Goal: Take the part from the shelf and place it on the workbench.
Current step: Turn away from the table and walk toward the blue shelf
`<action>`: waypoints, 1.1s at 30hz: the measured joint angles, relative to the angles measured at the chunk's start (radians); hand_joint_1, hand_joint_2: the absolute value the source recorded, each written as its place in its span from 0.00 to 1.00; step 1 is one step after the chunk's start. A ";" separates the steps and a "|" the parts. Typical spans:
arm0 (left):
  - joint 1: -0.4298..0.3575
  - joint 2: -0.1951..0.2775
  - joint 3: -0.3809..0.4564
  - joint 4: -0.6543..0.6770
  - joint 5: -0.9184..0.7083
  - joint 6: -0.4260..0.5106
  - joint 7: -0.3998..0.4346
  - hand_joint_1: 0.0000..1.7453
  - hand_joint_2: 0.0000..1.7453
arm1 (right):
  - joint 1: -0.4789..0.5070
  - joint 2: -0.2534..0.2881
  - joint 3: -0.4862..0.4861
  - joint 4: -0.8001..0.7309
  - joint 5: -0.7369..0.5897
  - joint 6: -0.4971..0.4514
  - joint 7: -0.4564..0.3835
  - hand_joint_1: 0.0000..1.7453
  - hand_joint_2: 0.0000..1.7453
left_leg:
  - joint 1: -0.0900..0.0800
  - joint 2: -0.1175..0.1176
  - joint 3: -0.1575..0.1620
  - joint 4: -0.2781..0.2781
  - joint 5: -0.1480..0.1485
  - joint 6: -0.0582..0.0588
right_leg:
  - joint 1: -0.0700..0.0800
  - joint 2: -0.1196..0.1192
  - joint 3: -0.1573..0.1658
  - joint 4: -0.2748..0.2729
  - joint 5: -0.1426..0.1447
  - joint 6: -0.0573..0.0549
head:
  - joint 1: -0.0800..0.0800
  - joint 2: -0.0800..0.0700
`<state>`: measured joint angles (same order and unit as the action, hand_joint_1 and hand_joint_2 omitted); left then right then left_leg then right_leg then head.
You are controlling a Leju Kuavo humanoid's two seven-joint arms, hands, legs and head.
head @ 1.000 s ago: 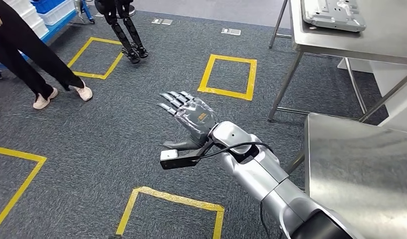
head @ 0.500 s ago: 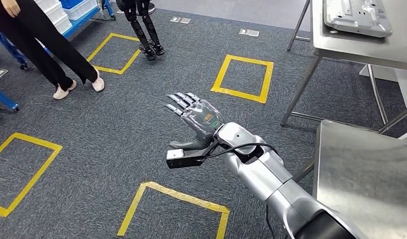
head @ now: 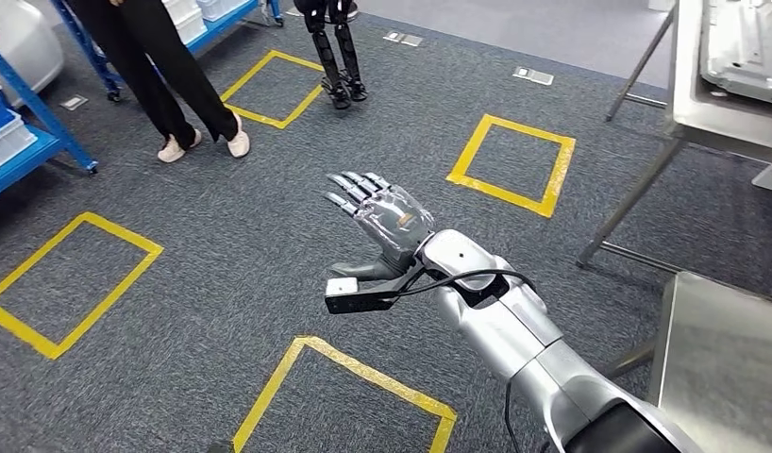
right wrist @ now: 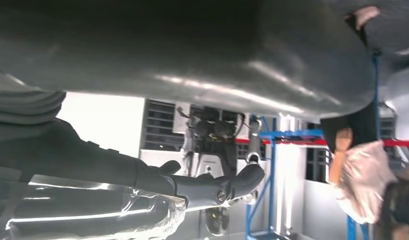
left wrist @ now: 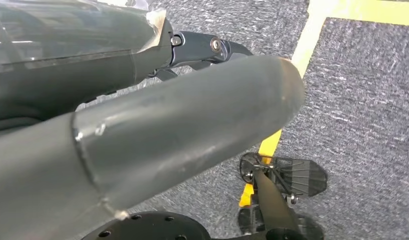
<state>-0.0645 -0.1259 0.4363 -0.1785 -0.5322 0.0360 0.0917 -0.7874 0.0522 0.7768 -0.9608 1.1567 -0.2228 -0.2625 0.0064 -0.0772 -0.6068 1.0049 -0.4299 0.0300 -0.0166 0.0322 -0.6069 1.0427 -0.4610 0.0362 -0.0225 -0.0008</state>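
Observation:
My right hand (head: 382, 222) is held out over the carpet at mid-picture, fingers spread and holding nothing. In the right wrist view the same hand (right wrist: 142, 190) has its dark fingers (right wrist: 217, 187) stretched toward a blue shelf frame (right wrist: 270, 150). My left hand (left wrist: 192, 115) hangs over the floor, its thick thumb in front and nothing in its grasp. A grey metal part (head: 750, 42) lies on the steel workbench (head: 717, 113) at the far right. The blue shelf (head: 38, 123) with white bins stands at the far left.
A person in dark trousers (head: 165, 57) stands by the shelf. Another robot's black legs (head: 335, 47) stand at the back. Yellow tape squares (head: 510, 160) mark the grey carpet. A second steel table (head: 722, 377) sits at the near right.
The camera has turned left: the workbench slid toward the right edge and the blue shelf came into view. My right arm stays raised with the hand spread.

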 joint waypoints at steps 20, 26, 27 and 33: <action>0.005 0.000 0.000 0.000 -0.007 0.005 0.005 0.00 0.00 | -0.003 0.009 -0.001 0.010 -0.007 -0.015 -0.008 0.00 0.00 | -0.005 0.092 -0.005 -0.007 0.005 -0.005 | 0.020 -0.099 0.030 -0.029 -0.013 -0.031 | -0.004 0.000; 0.000 -0.002 0.000 0.000 -0.014 0.001 0.005 0.00 0.00 | 0.008 -0.006 -0.003 0.018 -0.009 -0.018 -0.002 0.00 0.00 | 0.002 0.042 0.001 -0.014 0.012 0.011 | 0.009 -0.042 -0.111 0.249 -0.112 -0.025 | 0.002 0.000; 0.001 -0.002 0.000 0.000 -0.015 0.000 0.005 0.00 0.00 | 0.010 -0.009 -0.004 0.021 -0.010 -0.018 0.000 0.00 0.00 | 0.003 0.032 0.002 -0.014 0.011 0.011 | 0.006 -0.040 -0.102 0.225 -0.096 -0.017 | 0.002 0.000; 0.001 -0.001 0.000 0.000 -0.030 0.000 0.007 0.00 0.00 | 0.011 -0.015 -0.008 0.043 -0.023 -0.029 0.003 0.00 0.00 | 0.003 -0.016 -0.010 0.000 0.006 -0.018 | -0.005 0.007 0.013 -0.024 0.004 -0.010 | 0.000 0.000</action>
<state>-0.0634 -0.1267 0.4368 -0.1784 -0.5619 0.0358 0.0985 -0.7760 0.0375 0.7685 -0.9179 1.1336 -0.2517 -0.2592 0.0098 -0.0931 -0.6165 1.0050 -0.4241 0.0120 -0.0218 0.0395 -0.5936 1.0187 -0.4571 0.0257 -0.0227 -0.0008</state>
